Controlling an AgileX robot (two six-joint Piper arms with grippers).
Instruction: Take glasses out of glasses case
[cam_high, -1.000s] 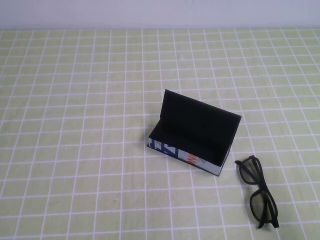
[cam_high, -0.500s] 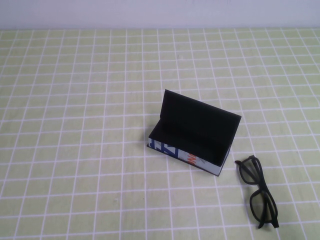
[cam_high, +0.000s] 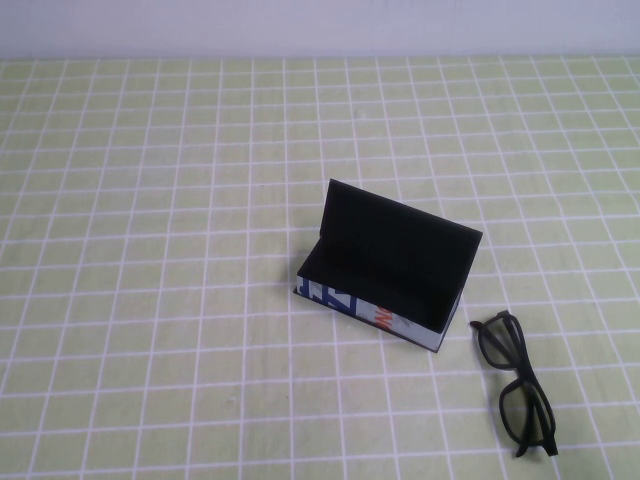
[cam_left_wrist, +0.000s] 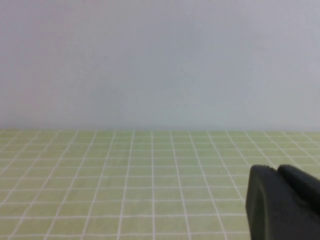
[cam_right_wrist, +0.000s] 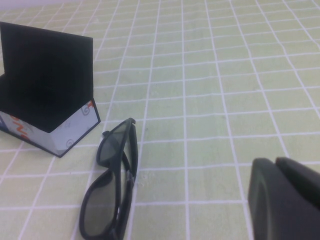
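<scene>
- Bench covered in a pale green cloth with a white grid; a plain pale wall runs along its far edge.
- Glasses case sits near the middle of the bench, open. Its matte black lid stands upright at the back, and the inside is black.
- White side strip of the case faces the robot, printed in blue and orange-red. The right wrist view shows grey swirl marks on the case's end panel.
- Glasses lie on the cloth outside the case, just beside its right end and nearer the robot than the case. There is a small gap; the two do not touch.
- Black plastic frame with dark tinted lenses. Whether the arms are folded cannot be told.
- Left end effector: only a dark edge of it shows in its own wrist view, over bare cloth and facing the wall, away from the case. Cannot tell whether the fingers are apart or together.
- Right end effector: a dark edge shows in its wrist view, near the glasses on the side away from the case, not touching them. Finger state cannot be told.
- Neither end effector shows in the high view.
</scene>
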